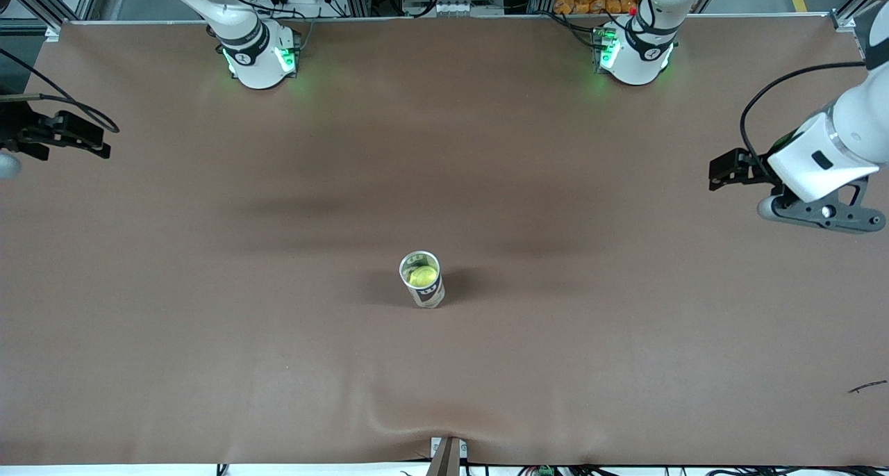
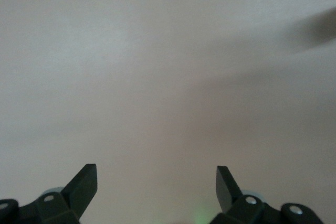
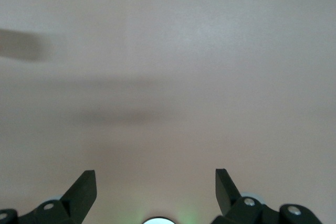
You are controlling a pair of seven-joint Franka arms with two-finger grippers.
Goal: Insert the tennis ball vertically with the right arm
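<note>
Brown covering spreads over the whole worktop [image 1: 208,337] in the front view, and near its middle stands a can [image 1: 422,280] upright, long axis vertical, open mouth up, with the yellow-green tennis ball [image 1: 423,276] sitting inside just below the rim (only this view shows either of them). Both arms wait at the worktop's ends: the left tool [image 1: 729,169] hangs over the worktop at the left arm's end, the right tool [image 1: 66,137] over the worktop at the right arm's end, each well apart from the can. From the left wrist view, the left tool [image 2: 156,184] has its two dark fingers [image 2: 84,187] spread wide with nothing between them, over bare worktop crossed by a soft shadow. From the right wrist view, the right tool [image 3: 155,184] is likewise spread and empty, its fingers [image 3: 83,188] over plain worktop with faint shadow bands.
</note>
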